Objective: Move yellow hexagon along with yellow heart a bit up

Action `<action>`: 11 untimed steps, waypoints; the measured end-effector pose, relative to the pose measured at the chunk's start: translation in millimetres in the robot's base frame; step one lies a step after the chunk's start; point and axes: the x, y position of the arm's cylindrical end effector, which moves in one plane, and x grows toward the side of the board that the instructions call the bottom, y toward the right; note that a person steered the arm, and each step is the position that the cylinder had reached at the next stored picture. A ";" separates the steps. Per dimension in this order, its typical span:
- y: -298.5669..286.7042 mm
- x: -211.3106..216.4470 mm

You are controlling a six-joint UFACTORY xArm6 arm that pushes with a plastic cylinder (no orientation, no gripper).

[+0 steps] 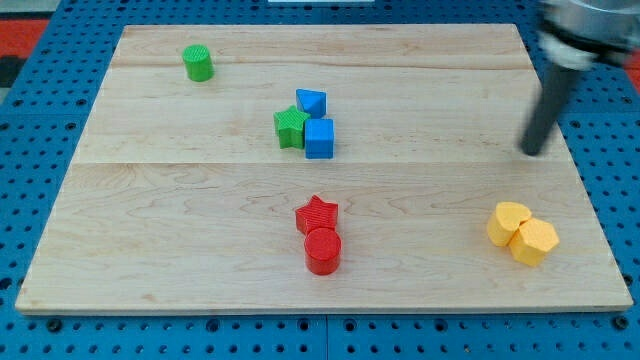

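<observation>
Camera view: my tip (533,152) rests on the board near the view's right edge, touching no block. The yellow heart (507,222) and yellow hexagon (533,241) sit touching each other, well below it, toward the view's bottom right.

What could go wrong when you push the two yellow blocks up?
My tip sits above the yellow heart and yellow hexagon, toward the view's top, so I must go around them first and might bump them on the way. They touch but are not joined, so an off-centre push could split them. They also lie close to the board's right edge, and a slanted push might slide one off.
</observation>
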 end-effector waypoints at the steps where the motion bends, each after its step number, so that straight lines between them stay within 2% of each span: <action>1: 48.7 58.7; 2: 46.0 142.2; 3: 15.6 174.5; 4: -28.5 174.7; 7: -83.0 123.7; 11: -81.2 74.2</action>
